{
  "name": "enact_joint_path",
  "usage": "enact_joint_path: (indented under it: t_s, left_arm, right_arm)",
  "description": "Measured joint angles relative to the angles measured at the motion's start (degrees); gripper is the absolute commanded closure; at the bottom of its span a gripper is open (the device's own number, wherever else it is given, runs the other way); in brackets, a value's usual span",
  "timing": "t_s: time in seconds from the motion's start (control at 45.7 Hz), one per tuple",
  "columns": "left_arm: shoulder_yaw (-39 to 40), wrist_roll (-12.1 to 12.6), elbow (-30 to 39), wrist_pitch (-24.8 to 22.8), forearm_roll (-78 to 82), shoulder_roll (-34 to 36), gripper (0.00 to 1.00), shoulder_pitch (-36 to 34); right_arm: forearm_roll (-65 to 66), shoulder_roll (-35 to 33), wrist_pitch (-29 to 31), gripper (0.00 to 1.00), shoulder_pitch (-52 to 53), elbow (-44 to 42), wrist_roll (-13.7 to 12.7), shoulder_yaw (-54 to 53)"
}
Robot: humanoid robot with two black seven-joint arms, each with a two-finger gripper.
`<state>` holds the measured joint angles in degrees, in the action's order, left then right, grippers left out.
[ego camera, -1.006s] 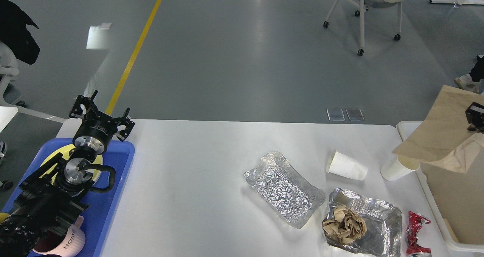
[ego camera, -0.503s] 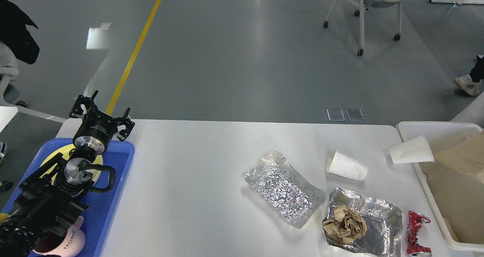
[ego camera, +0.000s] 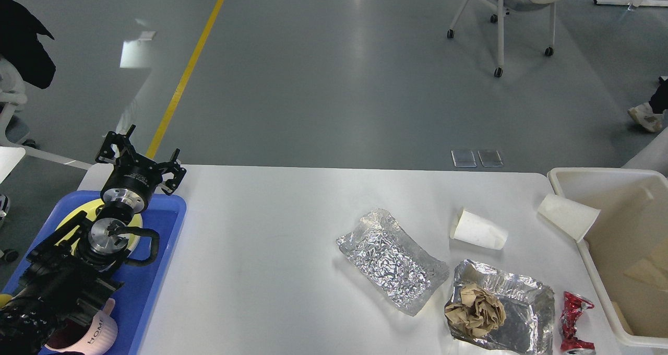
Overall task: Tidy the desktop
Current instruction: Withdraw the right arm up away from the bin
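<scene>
1. The desktop (ego camera: 271,240), white w/ rounded corners, spreads out to the right of the left gripper (ego camera: 140,159) and fills the lower middle of the head view.
2. Left gripper hangs over the desktop's far-left corner, above the far edge of a blue tray (ego camera: 156,250). Fingers splayed apart, nothing between them.
3. Right gripper: out of frame.
4. In the tray, just below the gripper along its arm: a yellow plate (ego camera: 136,228), mostly hidden by the wrist. Nearer the bottom edge, a pink mug (ego camera: 96,334) marked "HOME", partly under the arm.
5. Well to the gripper's right, mid-desktop: a flat crumpled foil sheet (ego camera: 391,261).
6. Further right and nearer: a foil tray (ego camera: 522,305) w/ a brown paper wad (ego camera: 475,310) in it; beside it a crushed red can (ego camera: 573,321).
7. Beyond the foil tray: a white paper cup (ego camera: 479,229) on its side.
8. Far right: a cream bin (ego camera: 595,175) at the desktop's end. A second paper cup (ego camera: 569,216) lies tilted at its rim; touching or just above, can't tell.
9. Inside the bin: brown paper scraps (ego camera: 647,271), prob. paper.
</scene>
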<state>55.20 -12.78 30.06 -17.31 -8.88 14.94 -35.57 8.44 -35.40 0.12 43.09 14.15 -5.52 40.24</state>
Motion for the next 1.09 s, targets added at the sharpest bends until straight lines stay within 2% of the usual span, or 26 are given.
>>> enact_joint_path:
  t_s: [0.022, 0.044, 0.066, 0.219, 0.634, 0.984, 1.094]
  left_arm:
    - [0.00, 0.00, 0.00, 0.00, -0.01, 0.00, 0.02, 0.00]
    - [0.00, 0.00, 0.00, 0.00, -0.01, 0.00, 0.02, 0.00]
    - [0.00, 0.00, 0.00, 0.00, -0.01, 0.00, 0.02, 0.00]
    - [0.00, 0.00, 0.00, 0.00, -0.02, 0.00, 0.02, 0.00]
    - [0.00, 0.00, 0.00, 0.00, -0.01, 0.00, 0.02, 0.01]
    - [-0.16, -0.05, 0.00, 0.00, 0.01, 0.00, 0.02, -0.02]
    - [-0.17, -0.02, 0.00, 0.00, 0.01, -0.01, 0.02, -0.03]
  right_arm:
    - [0.00, 0.93, -0.16, 0.00, -1.41, -1.49, -0.02, 0.11]
    - [0.00, 1.70, -0.22, 0.04, -2.44, -2.68, -0.02, 0.17]
    - [0.00, 2.50, -0.23, 0.00, -3.42, -3.87, -0.02, 0.21]
    - [-0.04, 7.13, -0.24, 0.00, -6.97, -9.47, 0.14, 0.20]
    - [-0.09, 7.96, -0.17, 0.00, -6.48, -10.10, 0.16, 0.02]
    - [-2.73, 9.95, 0.77, 0.00, 2.01, -10.12, 0.16, -0.56]
    - [-2.89, 10.41, 4.52, 0.00, 6.16, -9.78, 0.15, -0.54]
